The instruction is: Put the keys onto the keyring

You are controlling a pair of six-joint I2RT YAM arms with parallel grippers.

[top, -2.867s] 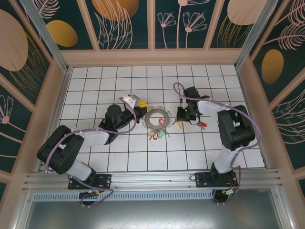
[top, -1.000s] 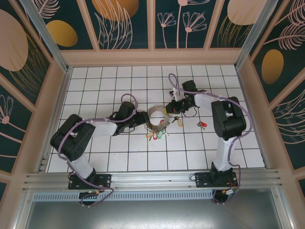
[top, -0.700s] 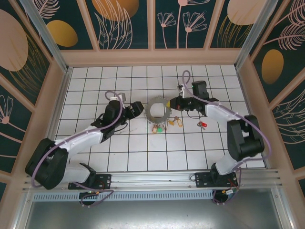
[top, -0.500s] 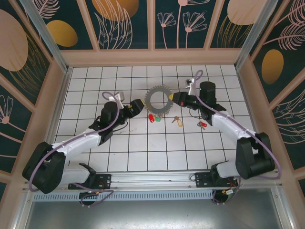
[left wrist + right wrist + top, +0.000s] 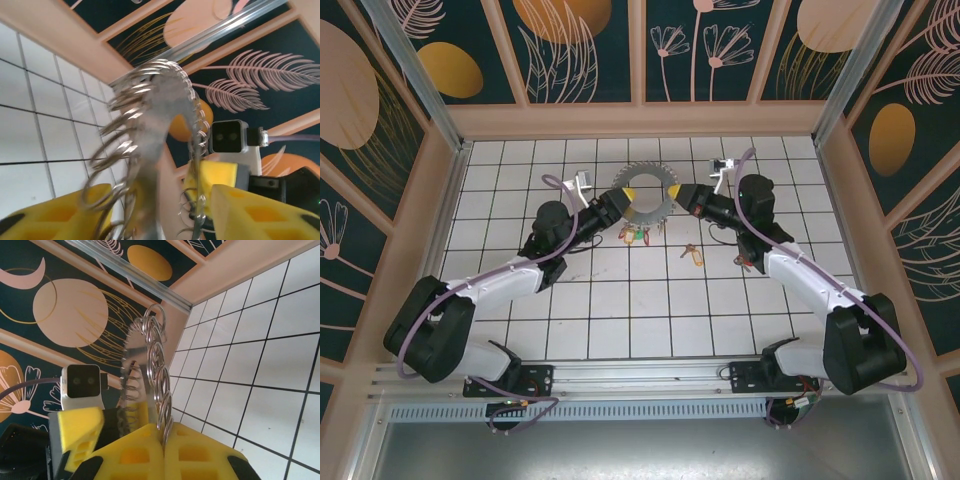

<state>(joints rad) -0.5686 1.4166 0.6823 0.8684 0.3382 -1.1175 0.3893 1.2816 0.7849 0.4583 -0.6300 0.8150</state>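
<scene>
Silvery metal, thin and stiff, the keyring (image 5: 646, 172) is held upright above the white-tiled table (image 5: 620, 320), toward the far middle between the two arms. A small bunch of keys (image 5: 633, 235), red and green heads among them, dangles below its lower edge. The right fingers (image 5: 135, 450) are closed tight on the ring's right side, with the coiled loops of the rim pinched in the seam between them. The left fingers (image 5: 55, 220) stand partly open astride the opposite side, band and loops running up between them. Whether they press on it or merely bracket it cannot be told. A yellow-headed key (image 5: 694, 257) lies flat on the table nearer the arms, just right of the hanging bunch and apart from the ring. By its look the hoop is light and rigid but slick, though its beaded rim gives some ridges to bite on. Held at one point only, it would likely swing or twist, so a hold on both sides, across the flat band rather than on a single loop, seems safest. The loose key is small and lies flat on the tiles, so I judge its plastic head the best place to pinch it, leaving the rest free for threading.
</scene>
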